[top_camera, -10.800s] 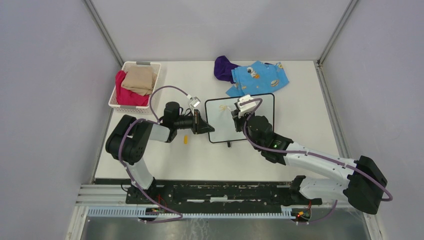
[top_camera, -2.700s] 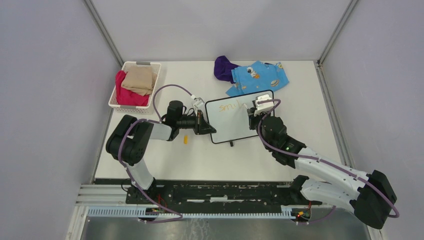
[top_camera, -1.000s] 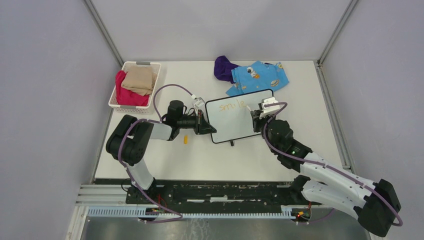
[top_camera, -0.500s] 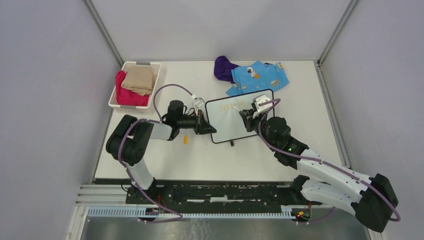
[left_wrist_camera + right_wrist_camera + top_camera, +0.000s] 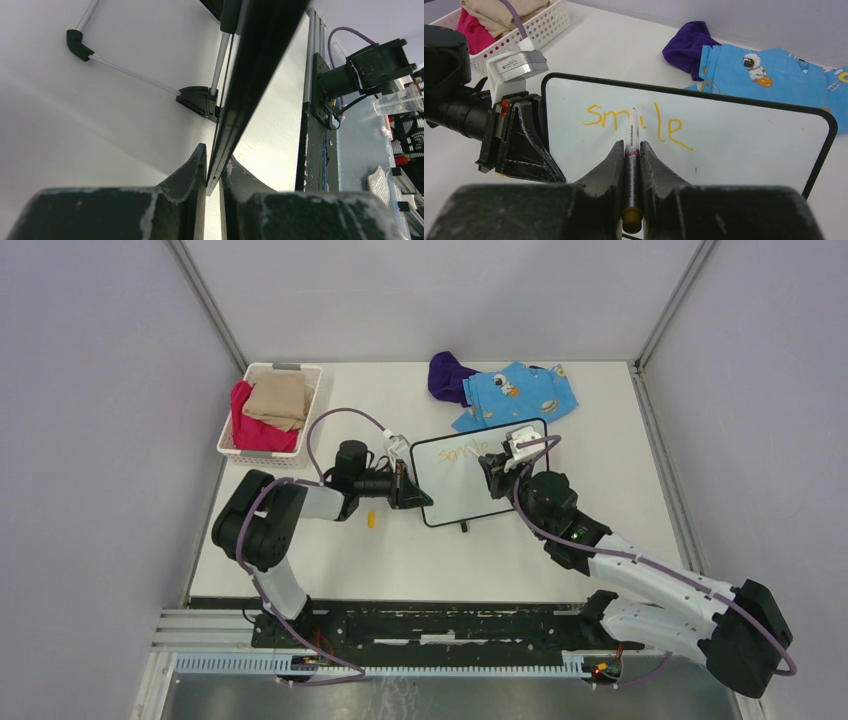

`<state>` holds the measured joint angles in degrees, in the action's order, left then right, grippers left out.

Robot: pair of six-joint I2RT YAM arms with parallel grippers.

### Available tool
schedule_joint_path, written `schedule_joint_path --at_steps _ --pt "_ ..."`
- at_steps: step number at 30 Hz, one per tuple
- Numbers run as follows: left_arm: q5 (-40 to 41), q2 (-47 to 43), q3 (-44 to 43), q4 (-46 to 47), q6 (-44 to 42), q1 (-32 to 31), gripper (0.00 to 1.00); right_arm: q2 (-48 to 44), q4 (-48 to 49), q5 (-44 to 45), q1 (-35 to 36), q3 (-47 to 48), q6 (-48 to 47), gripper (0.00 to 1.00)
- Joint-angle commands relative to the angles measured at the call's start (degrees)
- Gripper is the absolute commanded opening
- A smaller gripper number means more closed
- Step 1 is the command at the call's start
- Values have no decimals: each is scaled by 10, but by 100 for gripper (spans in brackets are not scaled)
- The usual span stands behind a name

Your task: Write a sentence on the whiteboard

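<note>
The whiteboard (image 5: 455,490) stands tilted mid-table, black-framed; it also shows in the right wrist view (image 5: 744,145). One orange word, "smile" (image 5: 639,122), is on its upper part. My right gripper (image 5: 631,150) is shut on a silver marker (image 5: 632,132) with an orange end cap; its tip points at the board over the "smile" letters, and I cannot tell whether it touches. In the top view it (image 5: 493,475) is over the board's right part. My left gripper (image 5: 214,167) is shut on the whiteboard's left edge (image 5: 240,100), also seen in the top view (image 5: 404,490).
A white basket (image 5: 312,390) with red and tan cloths stands back left. A blue patterned cloth (image 5: 520,395) and a purple cloth (image 5: 447,375) lie behind the board. A small yellow piece (image 5: 371,520) lies left of the board. The board's wire stand (image 5: 130,75) rests on the table.
The word "smile" was written along the board's top over the past seconds. In the last second my right gripper moved back left from the board's right edge to over the word. The left arm stayed still.
</note>
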<state>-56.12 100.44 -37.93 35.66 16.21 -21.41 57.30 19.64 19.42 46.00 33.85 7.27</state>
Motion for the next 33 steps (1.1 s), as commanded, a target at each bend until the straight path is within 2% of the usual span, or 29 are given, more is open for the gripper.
schedule_joint_path --at_steps 1,18,33 --pt "29 -2 -7 -47 -29 -3 2 8 41 21 1 29 4 0" --pt "31 -2 -8 -54 -35 -5 2 35 57 35 0 28 -2 0" --pt "33 -1 -9 -57 -35 -4 2 21 25 51 1 17 2 0"
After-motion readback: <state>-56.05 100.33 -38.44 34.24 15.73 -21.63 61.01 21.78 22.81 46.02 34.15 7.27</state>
